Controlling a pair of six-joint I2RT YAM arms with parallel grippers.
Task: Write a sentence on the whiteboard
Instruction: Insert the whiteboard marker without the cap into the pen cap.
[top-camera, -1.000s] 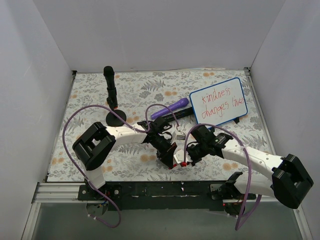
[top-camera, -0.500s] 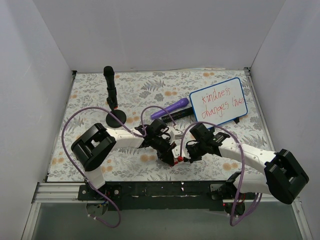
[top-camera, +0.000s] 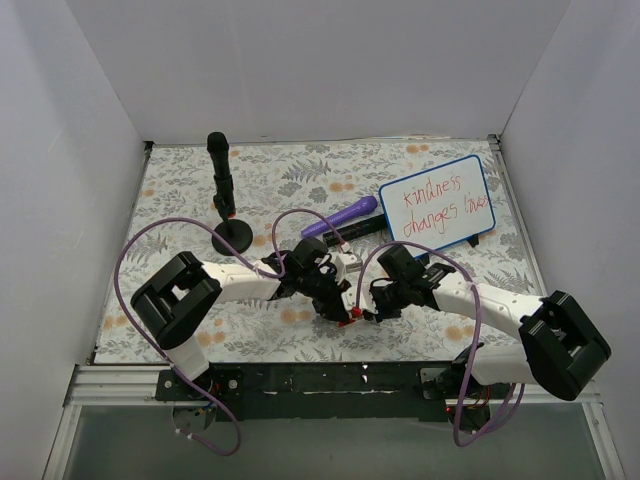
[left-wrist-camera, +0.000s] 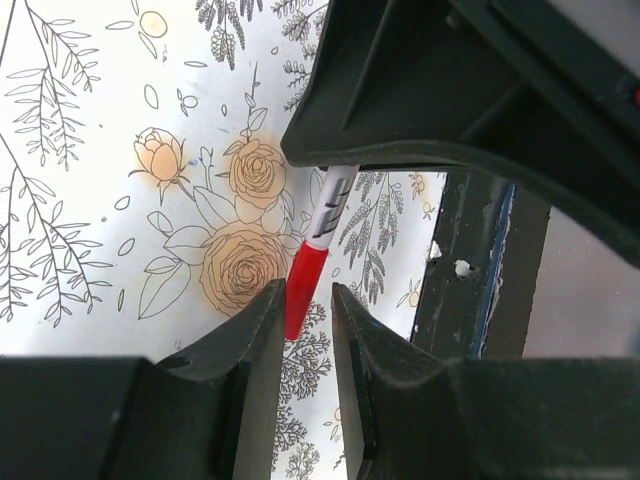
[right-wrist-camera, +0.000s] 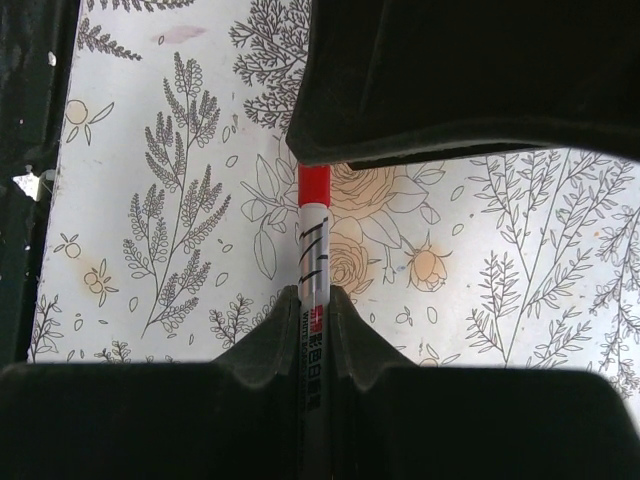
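The whiteboard, white with a blue frame, lies at the back right of the floral mat. The sentence is on it in red, in two lines. My right gripper is shut on a white marker with a red cap, low at the front middle. My left gripper faces it. Its jaws stand slightly apart, with the red cap end between their tips. The right gripper clamps the marker's barrel.
A purple marker lies left of the whiteboard, with a dark bar beside it. A black post on a round base stands at the back left. The black rail runs along the near edge. White walls enclose three sides.
The two grippers have stayed close together at the front middle. The marker's red cap end has come in between the left jaws. The whiteboard has not moved.
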